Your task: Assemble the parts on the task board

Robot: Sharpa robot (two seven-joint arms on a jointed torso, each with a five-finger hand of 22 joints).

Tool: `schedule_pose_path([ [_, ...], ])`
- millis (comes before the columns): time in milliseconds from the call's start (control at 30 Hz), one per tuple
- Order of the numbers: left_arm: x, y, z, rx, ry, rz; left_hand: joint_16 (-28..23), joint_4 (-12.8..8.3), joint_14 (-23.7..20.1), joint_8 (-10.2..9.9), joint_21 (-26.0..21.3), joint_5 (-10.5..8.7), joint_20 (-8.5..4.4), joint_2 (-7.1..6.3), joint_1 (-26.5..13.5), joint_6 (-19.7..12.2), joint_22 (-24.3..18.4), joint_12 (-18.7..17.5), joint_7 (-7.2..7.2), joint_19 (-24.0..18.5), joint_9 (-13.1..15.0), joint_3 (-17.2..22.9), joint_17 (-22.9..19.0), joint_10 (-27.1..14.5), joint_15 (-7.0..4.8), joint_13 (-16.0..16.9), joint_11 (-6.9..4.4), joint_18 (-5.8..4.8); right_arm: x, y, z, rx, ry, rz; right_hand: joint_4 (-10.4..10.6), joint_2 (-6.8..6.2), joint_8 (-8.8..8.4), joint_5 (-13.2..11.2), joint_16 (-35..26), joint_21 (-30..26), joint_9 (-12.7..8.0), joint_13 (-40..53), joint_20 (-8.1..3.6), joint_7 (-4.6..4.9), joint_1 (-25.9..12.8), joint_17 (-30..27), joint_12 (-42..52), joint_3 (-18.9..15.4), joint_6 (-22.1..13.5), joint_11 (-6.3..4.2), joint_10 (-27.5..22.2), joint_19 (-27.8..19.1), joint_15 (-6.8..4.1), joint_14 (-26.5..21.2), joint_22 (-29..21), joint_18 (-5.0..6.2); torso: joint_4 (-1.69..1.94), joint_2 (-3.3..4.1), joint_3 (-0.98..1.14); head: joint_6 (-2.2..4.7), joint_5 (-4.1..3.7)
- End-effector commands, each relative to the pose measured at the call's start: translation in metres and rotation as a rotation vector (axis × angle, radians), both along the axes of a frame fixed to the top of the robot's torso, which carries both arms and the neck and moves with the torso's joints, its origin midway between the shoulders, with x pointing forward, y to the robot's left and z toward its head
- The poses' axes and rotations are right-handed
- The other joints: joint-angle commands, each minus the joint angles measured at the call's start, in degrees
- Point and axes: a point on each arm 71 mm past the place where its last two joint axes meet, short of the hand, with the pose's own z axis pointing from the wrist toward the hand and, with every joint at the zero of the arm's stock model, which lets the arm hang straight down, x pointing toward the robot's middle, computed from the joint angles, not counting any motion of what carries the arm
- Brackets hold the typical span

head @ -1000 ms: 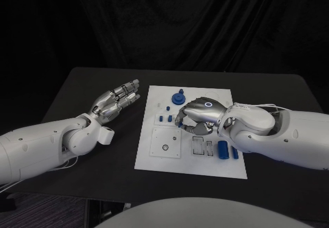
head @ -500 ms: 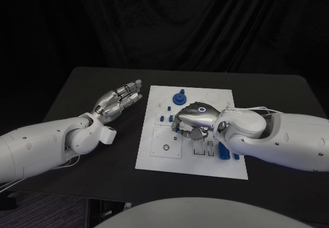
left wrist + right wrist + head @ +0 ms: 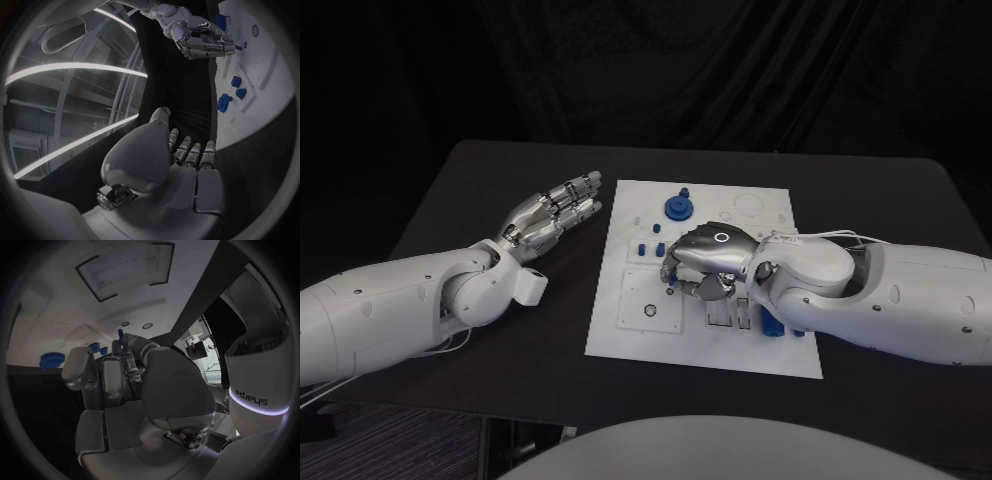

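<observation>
**Inspector:** Any writing legible?

**Operator:** One word: "sharpa", on my body's white casing (image 3: 250, 390) above a lit ring, read from the right wrist view.

**Inspector:** Locate the task board and your hands.

**Operator:** The task board (image 3: 705, 348) lies mid-bench (image 3: 473, 190). My right hand (image 3: 705, 258) sits over its centre, fingers curled down. A slim blue peg (image 3: 120, 335) stands at my fingertips (image 3: 117, 351) in the right wrist view; I cannot tell whether it is clamped. My left hand (image 3: 553, 212) is off the board's left edge, above the bench, fingers straight, holding nothing.

**Inspector:** Other parts?

**Operator:** A round blue gear (image 3: 678, 206) stands on the board's far portion, beyond my right hand. A blue cylinder (image 3: 770, 320) lies just beside my right wrist.

**Inspector:** Differences between views?

**Operator:** The left wrist view shows three blue blocks (image 3: 232, 92) on the board's left side; the head view hides the peg under my hand.
</observation>
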Motion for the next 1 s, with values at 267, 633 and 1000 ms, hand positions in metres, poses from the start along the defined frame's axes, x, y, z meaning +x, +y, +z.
schedule_pose_path([
  [267, -0.0016, -0.0003, 0.0026, -0.051, -0.053, -0.003, -0.2, -0.28, -0.02, 0.14, -0.3, -0.22, -0.03, 0.53, 0.16, -0.03, 0.05, -0.09, -0.06, -0.03, -0.02, 0.21, -0.09, -0.15, 0.21, -0.04, 0.08, 0.18, -0.0008, -0.0008, -0.0064, -0.02, 0.01, -0.011, -0.27, -0.44, -0.48, -0.05, -0.31, -0.25, -0.07, 0.01, -0.11, -0.06, 0.37, -0.33, 0.18, -0.08, -0.49, -0.04, 0.51, 0.15, -0.17, -0.16, 8.2, -0.56, 0.08, 0.03, 0.04, -0.01, -0.05],
  [633, -0.002, 0.0011, 0.0012, -0.051, -0.051, -0.002, -0.2, -0.48, -0.02, 0.22, -0.17, -0.11, 0.32, 0.62, 0.27, 0.33, 0.44, 0.08, 0.1, 0.13, 0.04, 0.4, -0.09, -0.01, 0.57, -0.01, 0.16, 0.17, -0.005, 0.0024, -0.0084, -0.013, 0.018, 0.001, -0.35, -0.46, -0.79, -0.03, -0.93, -1.11, -0.15, -0.03, -0.09, 0.0, 0.49, -1.07, 0.14, -0.03, -0.67, -0.03, 0.77, -0.29, -0.14, -0.58, 7.96, -0.39, -0.03, 0.1, 0.01, -0.01, 0.06],
  [1000, -0.002, 0.0008, 0.0003, -0.05, -0.047, -0.004, -0.15, -0.59, 0.09, 0.32, -0.06, -0.08, 0.63, 0.66, 0.28, 0.85, 0.75, 0.12, 0.39, 0.3, 0.11, 0.51, -0.04, 0.0, 0.88, -0.01, 0.13, 0.18, -0.0059, 0.0018, -0.0094, -0.018, 0.023, 0.001, -0.44, -0.45, -0.87, 0.11, -0.99, -1.15, -0.16, -0.01, -0.09, -0.01, 0.61, -1.12, 0.19, 0.0, -0.61, -0.05, 0.96, -0.35, -0.15, -0.65, 7.95, -0.37, 0.02, 0.02, 0.08, -0.01, 0.19],
])
